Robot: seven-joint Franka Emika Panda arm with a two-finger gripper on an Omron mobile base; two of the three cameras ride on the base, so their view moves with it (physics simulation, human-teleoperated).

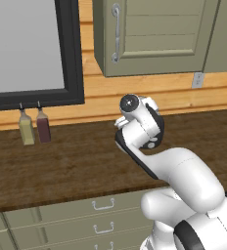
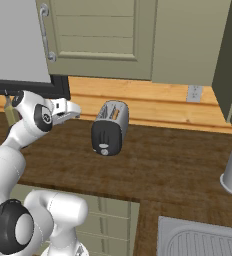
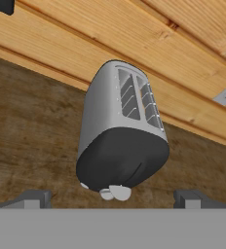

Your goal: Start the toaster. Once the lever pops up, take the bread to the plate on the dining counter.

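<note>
The toaster [image 2: 110, 128] stands on the dark wood worktop [image 2: 178, 165], long axis running to the wall, black end panel [image 3: 122, 158] facing the gripper [image 3: 112, 198], which hovers level, fingers spread wide.

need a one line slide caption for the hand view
Open fingers face the black end panel of the silver toaster on the dark wood worktop.

The toaster [image 2: 109, 127] is set on the worktop [image 2: 178, 165] at centre frame of the right base view, before the wall. A sink [image 2: 203, 240] is seen at lower right, an outlet [image 2: 193, 93] at upper right. Two bottles [image 1: 34, 127] are placed at the left of the left base view.
</note>
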